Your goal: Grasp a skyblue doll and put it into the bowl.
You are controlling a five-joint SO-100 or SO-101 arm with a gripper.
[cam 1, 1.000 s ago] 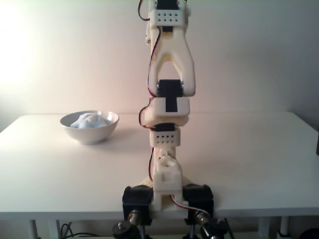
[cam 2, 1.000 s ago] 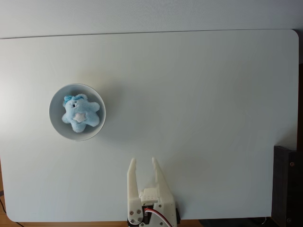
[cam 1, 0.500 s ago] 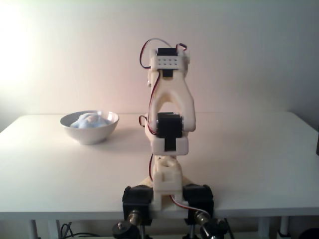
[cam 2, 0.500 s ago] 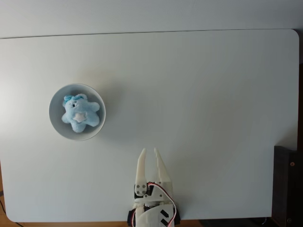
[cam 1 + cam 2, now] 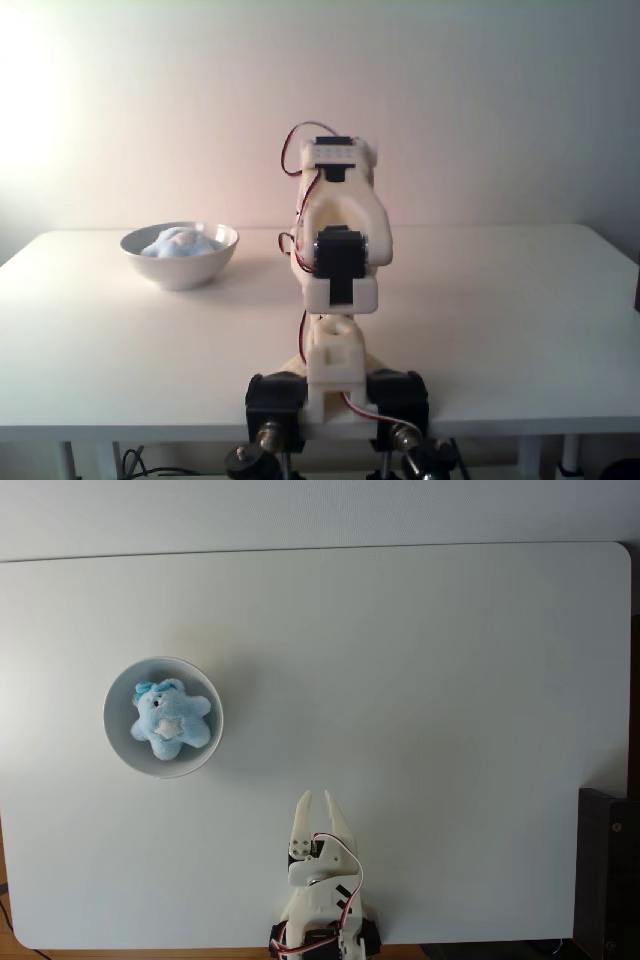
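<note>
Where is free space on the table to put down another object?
Free: the table right of the bowl, and the strip behind it. Crowded: the bowl holds the skyblue doll; the gripper sits at the near edge.

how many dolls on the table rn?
1. The skyblue doll lies inside the bowl, left side of the table in a fixed view. None elsewhere.
</note>
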